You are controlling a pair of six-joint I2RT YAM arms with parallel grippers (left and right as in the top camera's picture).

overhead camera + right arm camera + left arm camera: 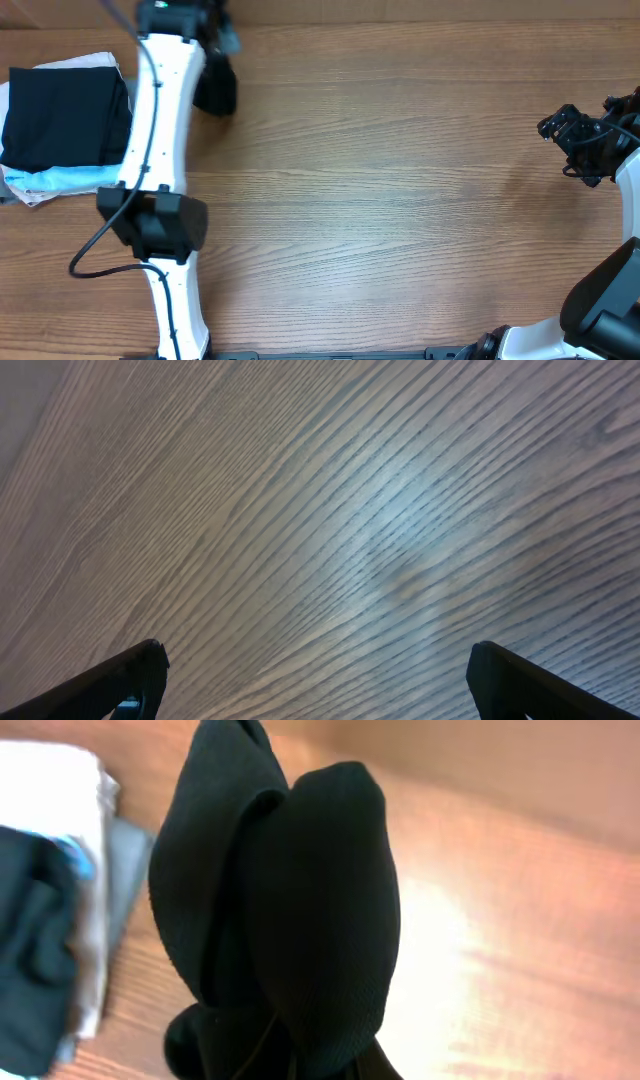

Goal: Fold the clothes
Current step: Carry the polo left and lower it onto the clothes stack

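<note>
Since bunched cloth fills the middle-left part of the left wrist view, the left gripper (215, 48) doesn't show its own fingertips there, but it's clamped right down on a fistful of the black T-shirt (290, 910). The shirt dangles from it in a rumpled wad at the far left end of the table (400, 200), just right of the clothes pile. It's so balled up that I can't make out sleeves, collar or print, and I can't tell if its lower end touches the wood. From overhead only a small dark lump pokes out beside the white arm.

The right gripper (565, 145) is the opposite: spread as wide as it goes, gripping nothing, parked over bare wood at the right edge, well apart from the shirt. Its wrist camera only catches the two dark fingers (130, 680) in the bottom corners.

The pile has a folded black garment (65, 115) on top, a pale blue one (60, 180) under it, a white one (75, 62) sticking out behind and a grey layer (125, 870) that shows from the wrist view. The pile's left side is cut off by the frame.
</note>
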